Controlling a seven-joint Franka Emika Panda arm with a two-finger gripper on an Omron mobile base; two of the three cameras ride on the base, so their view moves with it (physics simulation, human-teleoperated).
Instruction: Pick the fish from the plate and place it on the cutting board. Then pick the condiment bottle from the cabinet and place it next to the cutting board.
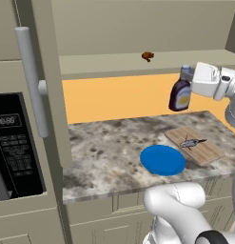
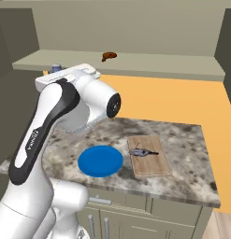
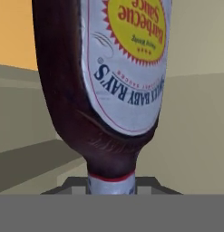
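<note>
- My gripper [image 1: 186,76] is clamped shut on the neck of the bottle [image 1: 180,95], just under its pale cap; the hand view shows the neck [image 3: 110,174] running down between the fingers and the label reading upside down, since the hand is rolled over and the camera sees the bottle side-on.
- From the left base view the bottle hangs upright in front of the hand, label outward, in the air in front of the orange wall, clear of the cabinet [image 1: 114,64] shelf and well above the counter [image 1: 109,143]. I judge a neck grip keeps the wide body free to be stood down.
- The board [image 1: 195,145] lies on the right of the counter with the fish [image 1: 192,142] on it, so I take the first half of the task as done.
- The plate [image 1: 162,160] sits bare just left of the board, nearly touching its near corner.
- A small brown lump [image 1: 147,56] stays on the shelf; not mine to move.
- Next, as I judge it: lower the bottle onto bare counter beside the board, on its far or right side, away from the plate.
</note>
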